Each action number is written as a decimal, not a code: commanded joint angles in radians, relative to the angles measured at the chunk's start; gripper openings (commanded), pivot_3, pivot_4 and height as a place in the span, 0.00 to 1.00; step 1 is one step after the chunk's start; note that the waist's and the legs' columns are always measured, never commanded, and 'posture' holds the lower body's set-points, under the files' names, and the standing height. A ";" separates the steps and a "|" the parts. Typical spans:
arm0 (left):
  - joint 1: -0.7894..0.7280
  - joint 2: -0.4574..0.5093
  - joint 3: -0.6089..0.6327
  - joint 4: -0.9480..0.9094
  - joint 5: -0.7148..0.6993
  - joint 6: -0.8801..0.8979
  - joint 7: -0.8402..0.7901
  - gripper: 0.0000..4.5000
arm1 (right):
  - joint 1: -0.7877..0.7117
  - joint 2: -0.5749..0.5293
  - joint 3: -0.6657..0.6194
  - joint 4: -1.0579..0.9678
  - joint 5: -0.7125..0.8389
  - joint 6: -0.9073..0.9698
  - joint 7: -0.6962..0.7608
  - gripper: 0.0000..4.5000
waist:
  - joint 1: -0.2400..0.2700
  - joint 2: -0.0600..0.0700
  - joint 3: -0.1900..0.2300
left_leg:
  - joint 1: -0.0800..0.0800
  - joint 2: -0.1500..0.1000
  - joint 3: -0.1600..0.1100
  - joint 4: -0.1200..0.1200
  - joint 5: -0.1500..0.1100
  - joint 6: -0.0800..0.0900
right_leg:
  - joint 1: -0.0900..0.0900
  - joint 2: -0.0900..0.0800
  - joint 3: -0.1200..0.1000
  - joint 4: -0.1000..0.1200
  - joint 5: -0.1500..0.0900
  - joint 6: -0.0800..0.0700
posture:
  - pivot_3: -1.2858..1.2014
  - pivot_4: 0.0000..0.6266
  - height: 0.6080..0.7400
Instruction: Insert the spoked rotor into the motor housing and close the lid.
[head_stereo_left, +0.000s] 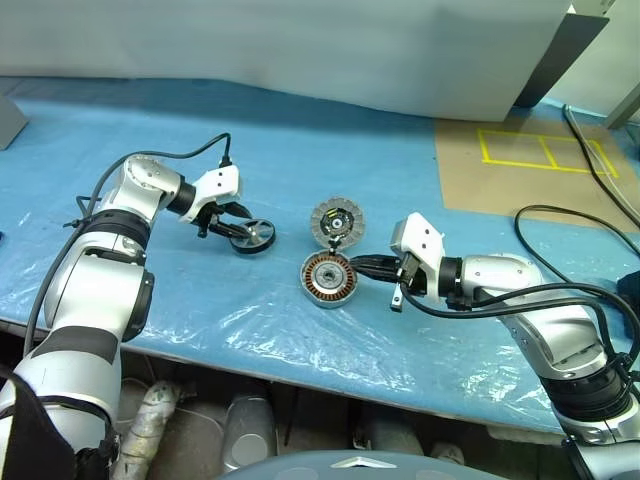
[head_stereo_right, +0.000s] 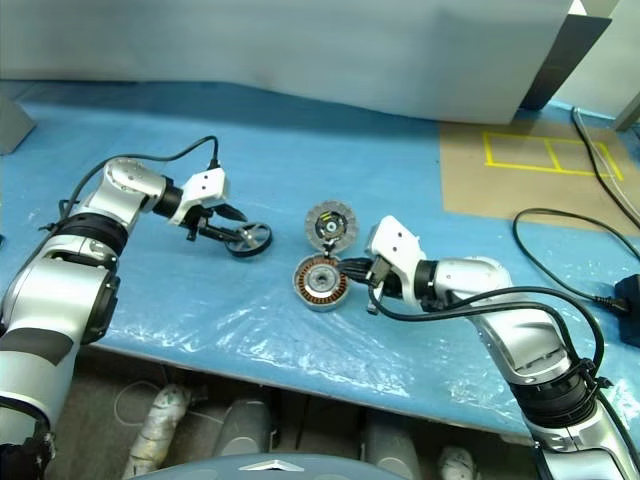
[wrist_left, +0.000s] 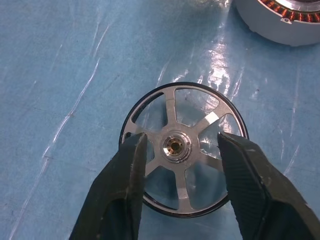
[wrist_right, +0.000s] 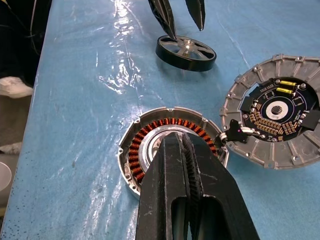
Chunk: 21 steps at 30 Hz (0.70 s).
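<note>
The spoked rotor (wrist_left: 182, 147), a dark-rimmed wheel with silvery spokes and a hub, lies flat on the blue sheet. My left gripper (head_stereo_left: 238, 227) hangs just over it, open, with one finger on each side of the hub (wrist_left: 175, 146). The motor housing (head_stereo_left: 328, 278) stands to the right with its copper windings (wrist_right: 135, 155) showing. The lid (head_stereo_left: 336, 220) lies beside it on the far side, segmented face and dark centre up. My right gripper (head_stereo_left: 362, 266) is shut with nothing in it. Its tips (wrist_right: 177, 140) reach over the housing's right rim toward the centre.
A brown board with yellow tape lines (head_stereo_left: 520, 165) lies at the back right. A black cable (head_stereo_left: 560, 215) loops in front of it. A white panel (head_stereo_left: 300, 50) closes off the back. The table's front edge (head_stereo_left: 300, 365) runs close under both arms.
</note>
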<state>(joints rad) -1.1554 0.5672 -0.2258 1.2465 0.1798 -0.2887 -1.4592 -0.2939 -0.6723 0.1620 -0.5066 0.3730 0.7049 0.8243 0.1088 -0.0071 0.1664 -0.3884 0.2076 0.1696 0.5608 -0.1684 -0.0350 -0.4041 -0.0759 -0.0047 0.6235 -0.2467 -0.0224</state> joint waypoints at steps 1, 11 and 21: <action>0.008 0.007 -0.003 -0.004 0.018 -0.026 0.016 0.50 | 0.011 -0.006 -0.005 -0.004 -0.012 -0.035 -0.001 0.00 | 0.000 0.000 0.000 | 0.000 0.000 0.000 0.000 0.000 0.000 | 0.000 0.000 0.000 0.000 0.000 0.000 | 0.52 0.24 1.00; 0.033 -0.027 0.003 0.016 0.041 0.002 0.065 0.50 | 0.047 -0.007 -0.003 0.009 -0.036 -0.065 -0.004 0.00 | 0.000 -0.001 0.000 | 0.000 0.000 0.000 0.000 0.000 0.000 | 0.000 0.000 0.000 0.000 0.000 0.000 | 0.52 0.24 1.00; 0.071 -0.043 -0.009 0.013 0.053 -0.001 0.074 0.50 | 0.052 -0.007 -0.004 0.004 -0.050 -0.065 -0.017 0.00 | 0.000 -0.001 0.000 | 0.004 0.000 0.000 0.000 0.000 0.000 | 0.004 -0.001 0.000 0.000 0.000 0.000 | 0.52 0.24 1.00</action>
<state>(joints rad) -1.1030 0.5306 -0.2250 1.2565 0.2190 -0.2881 -1.3791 -0.2469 -0.6730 0.1705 -0.4818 0.3264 0.6598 0.8099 0.1090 -0.0078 0.1667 -0.3846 0.2074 0.1692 0.5612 -0.1684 -0.0349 -0.4001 -0.0765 -0.0047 0.6235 -0.2469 -0.0228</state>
